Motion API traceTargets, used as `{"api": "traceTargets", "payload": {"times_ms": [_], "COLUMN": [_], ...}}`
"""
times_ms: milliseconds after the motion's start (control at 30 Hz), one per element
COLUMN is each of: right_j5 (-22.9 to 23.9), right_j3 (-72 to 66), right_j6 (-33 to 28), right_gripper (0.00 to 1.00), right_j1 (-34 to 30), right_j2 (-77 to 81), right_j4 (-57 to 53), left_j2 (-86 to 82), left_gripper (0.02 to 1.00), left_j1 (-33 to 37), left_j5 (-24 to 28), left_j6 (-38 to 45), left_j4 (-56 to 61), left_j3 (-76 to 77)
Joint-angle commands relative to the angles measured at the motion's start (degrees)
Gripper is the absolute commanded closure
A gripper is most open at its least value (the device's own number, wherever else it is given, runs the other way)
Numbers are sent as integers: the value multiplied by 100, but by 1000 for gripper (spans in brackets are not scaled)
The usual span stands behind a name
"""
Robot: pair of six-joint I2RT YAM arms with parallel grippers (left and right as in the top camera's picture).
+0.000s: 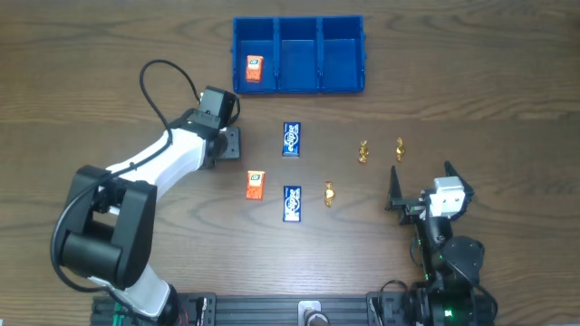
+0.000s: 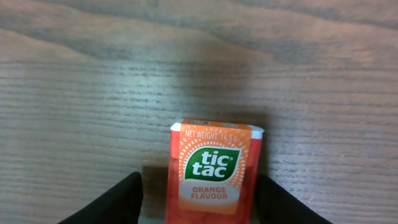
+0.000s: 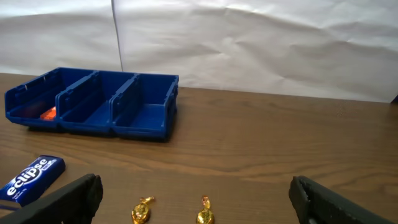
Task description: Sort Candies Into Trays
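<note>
A blue tray [image 1: 299,89] with three compartments stands at the back middle; an orange candy box [image 1: 254,68] lies in its left compartment. A second orange box [image 1: 256,185] lies on the table. In the left wrist view a third orange box [image 2: 214,171] sits between the fingers of my open left gripper [image 2: 199,214], with a gap on each side. Two blue gum packs [image 1: 291,139] [image 1: 292,203] and three gold-wrapped candies [image 1: 363,151] [image 1: 399,148] [image 1: 330,192] lie mid-table. My right gripper [image 1: 421,188] stands open near the front right, holding nothing.
The right wrist view shows the blue tray [image 3: 93,106], one blue gum pack [image 3: 31,179] and two gold candies [image 3: 142,211] [image 3: 205,213] ahead of it, with a white backdrop beyond the table's far edge. Bare wood lies on both sides.
</note>
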Motion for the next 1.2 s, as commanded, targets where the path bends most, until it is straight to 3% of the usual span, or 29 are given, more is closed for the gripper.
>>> {"api": "traceTargets", "payload": {"times_ms": [33,67,100,167,500,600,767,967,1200], "right_j5": [0,0,0,-2,0,-2,0,-2,0], "right_j3": [4,4,4,4,4,4,4,4,4], "right_j6": [-72,-72,-72,-72,-72,-72,-72,-72,-72], "right_gripper": [3,3,3,3,3,3,3,3,3], "right_j1": [-28,-31,-31,-31,-31,-31,-31,-31,-31], "right_j2": [-13,-13,-13,-13,-13,-13,-13,-13,-13], "right_j4": [-63,-63,-61,-63,-63,-63,-61,-63,-63], "left_j2": [129,131,131,131,-428,-1010,-1209,-122,1611], "left_gripper": [529,553,636,678,730,737,744,728,711], "left_j1": [7,7,7,7,-74,-227,-549,-553,-487], "left_j5": [57,59,57,55,28,-256,-1049,-1045,-614], "left_j6": [35,33,35,33,-59,-55,144,382,374], "left_j4": [7,4,7,13,-70,-249,-699,-1049,-1832], "left_j3": [57,57,57,57,238,599,2170,4026,5790]}}
